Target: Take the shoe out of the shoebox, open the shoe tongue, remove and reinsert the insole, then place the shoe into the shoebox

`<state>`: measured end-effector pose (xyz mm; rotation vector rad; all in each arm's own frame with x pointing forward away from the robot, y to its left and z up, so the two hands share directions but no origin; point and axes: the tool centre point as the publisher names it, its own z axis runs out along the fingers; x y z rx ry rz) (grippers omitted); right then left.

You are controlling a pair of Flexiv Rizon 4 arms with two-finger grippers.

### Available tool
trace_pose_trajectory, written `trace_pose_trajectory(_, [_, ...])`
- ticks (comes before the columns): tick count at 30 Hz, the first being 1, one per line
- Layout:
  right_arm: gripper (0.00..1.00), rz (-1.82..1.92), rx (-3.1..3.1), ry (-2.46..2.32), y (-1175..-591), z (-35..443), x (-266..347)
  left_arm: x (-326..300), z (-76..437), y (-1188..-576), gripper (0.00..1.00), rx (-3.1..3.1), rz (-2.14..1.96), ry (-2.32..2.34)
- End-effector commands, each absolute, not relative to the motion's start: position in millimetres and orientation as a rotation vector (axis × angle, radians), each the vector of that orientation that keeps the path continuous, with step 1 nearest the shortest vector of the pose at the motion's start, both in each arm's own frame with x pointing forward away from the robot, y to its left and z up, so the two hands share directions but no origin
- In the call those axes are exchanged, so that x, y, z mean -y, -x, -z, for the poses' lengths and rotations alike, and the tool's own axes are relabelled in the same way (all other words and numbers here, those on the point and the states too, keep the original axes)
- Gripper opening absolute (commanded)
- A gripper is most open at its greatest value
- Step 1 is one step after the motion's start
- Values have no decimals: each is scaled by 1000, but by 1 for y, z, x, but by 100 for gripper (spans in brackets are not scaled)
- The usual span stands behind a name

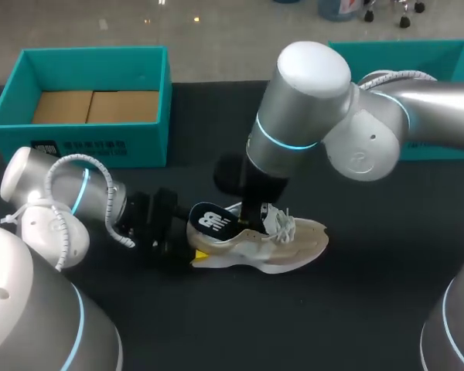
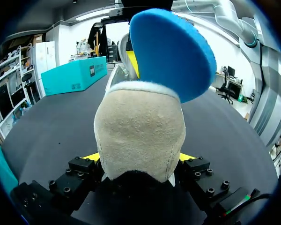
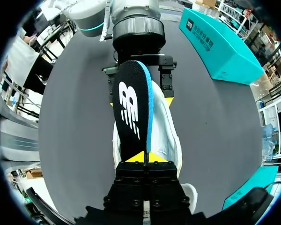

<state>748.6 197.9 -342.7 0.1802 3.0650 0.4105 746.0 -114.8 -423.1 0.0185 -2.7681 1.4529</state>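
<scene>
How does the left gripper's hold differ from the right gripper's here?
The left gripper clamps the shoe by its beige heel, fingers wide apart; the right gripper pinches the thin black insole, fingers almost together. The left gripper comes in low along the table, while the right gripper reaches down from above. Both have yellow tips and are shut on something.

Head view above, looking down on table [image 1: 387,301], wrist views close, sharing shoe [image 1: 294,241] from opposite ends
</scene>
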Motion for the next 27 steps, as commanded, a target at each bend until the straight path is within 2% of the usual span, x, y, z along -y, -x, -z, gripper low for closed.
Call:
trace_pose_trajectory(1, [0,-487,-3090,-164,-755,347,-203,116,426,-747,0,2772,-1450,-20])
trace_pose_trajectory(10, [0,-699,-3189,-107,-758,352,-204,116,426,-747,0,2772,-1450,-20])
trace_pose_trajectory(11, [8,-697,-3193,-102,-759,353,-203,116,426,-747,0,2772,-1450,-20])
trace_pose_trajectory(12, [21,-692,-3198,-101,-759,353,-202,116,426,-747,0,2772,-1450,-20])
trace_pose_trajectory(15, [33,-713,-3215,-79,-760,354,-199,116,426,-747,0,2772,-1450,-20])
trace_pose_trajectory(27, [43,-804,-3280,-4,-774,362,-203,116,426,-747,0,2772,-1450,-20])
